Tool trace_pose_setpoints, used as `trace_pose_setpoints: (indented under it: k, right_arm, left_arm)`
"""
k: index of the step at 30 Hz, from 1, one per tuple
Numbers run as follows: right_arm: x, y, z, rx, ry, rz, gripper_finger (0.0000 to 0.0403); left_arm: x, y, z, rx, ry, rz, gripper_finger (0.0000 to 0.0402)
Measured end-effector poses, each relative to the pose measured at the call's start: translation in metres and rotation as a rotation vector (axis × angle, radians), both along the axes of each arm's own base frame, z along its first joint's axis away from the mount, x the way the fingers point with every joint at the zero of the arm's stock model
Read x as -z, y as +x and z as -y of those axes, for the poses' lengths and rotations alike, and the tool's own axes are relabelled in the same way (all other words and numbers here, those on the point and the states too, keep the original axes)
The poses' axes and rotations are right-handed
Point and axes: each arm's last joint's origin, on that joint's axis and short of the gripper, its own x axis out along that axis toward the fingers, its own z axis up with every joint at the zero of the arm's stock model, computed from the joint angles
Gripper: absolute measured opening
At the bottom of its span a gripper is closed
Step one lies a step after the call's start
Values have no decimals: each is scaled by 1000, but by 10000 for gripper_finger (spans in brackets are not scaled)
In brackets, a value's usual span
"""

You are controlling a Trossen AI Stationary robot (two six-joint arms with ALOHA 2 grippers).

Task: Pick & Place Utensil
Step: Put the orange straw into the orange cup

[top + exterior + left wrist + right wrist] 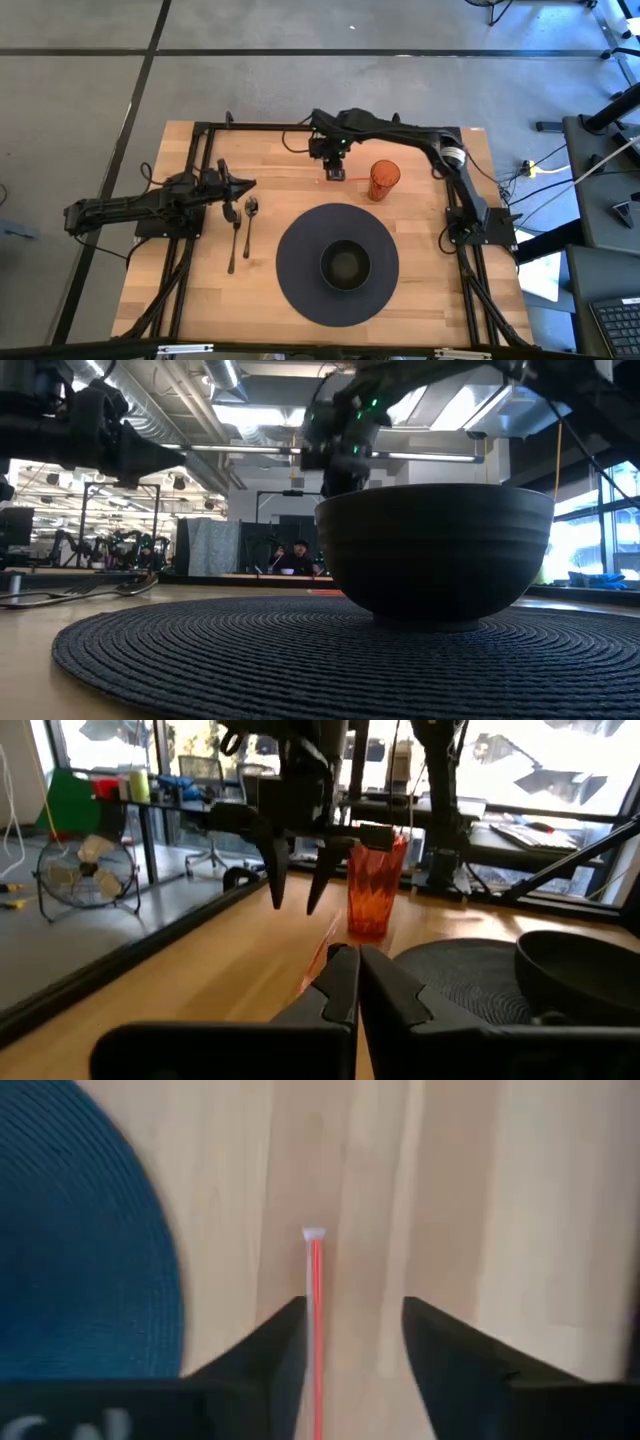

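A thin red straw [316, 1280] with a white tip lies flat on the wood near the table's far edge, also visible as the straw [318, 952] in the left wrist view. My right gripper [352, 1305] hangs open above it, pointing down, the straw close beside one finger; the right gripper [335, 170] stands left of the orange cup [383, 180]. A metal fork [232, 240] and spoon [250, 222] lie side by side on the table's left part. My left gripper [247, 184] is shut, just beyond their heads.
A dark round placemat [300, 262] carries a dark bowl [345, 265] in the table's near middle. The ribbed orange cup [372, 885] stands upright right of the straw. Bare wood lies between the utensils and the placemat. A black frame borders the table.
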Motion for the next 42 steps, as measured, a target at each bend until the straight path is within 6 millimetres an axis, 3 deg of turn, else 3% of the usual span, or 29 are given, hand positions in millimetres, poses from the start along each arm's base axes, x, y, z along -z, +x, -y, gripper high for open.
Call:
trace_pose_setpoints:
  k: [6, 14, 24, 32, 36, 42]
  right_arm:
    - [24, 7, 2, -9, 59, -40, 206]
    - [41, 13, -1, -2, 170, -47, 209]
    - [88, 23, 1, 53, 187, -145, 209]
    - [97, 25, 2, 63, 145, -172, 208]
    - [97, 26, 1, 63, 130, -175, 180]
    - [98, 28, -2, 70, 56, -189, 89]
  left_arm:
    - [5, 0, 0, 0, -49, -38, 3]
    - [5, 0, -1, -24, -36, -40, 8]
    - [5, -1, -3, -113, -27, -40, 5]
    - [4, -1, -3, -113, -25, -31, 8]
    - [4, -1, -3, -113, -25, -30, 6]
    - [3, -1, -3, -113, -24, -22, 5]
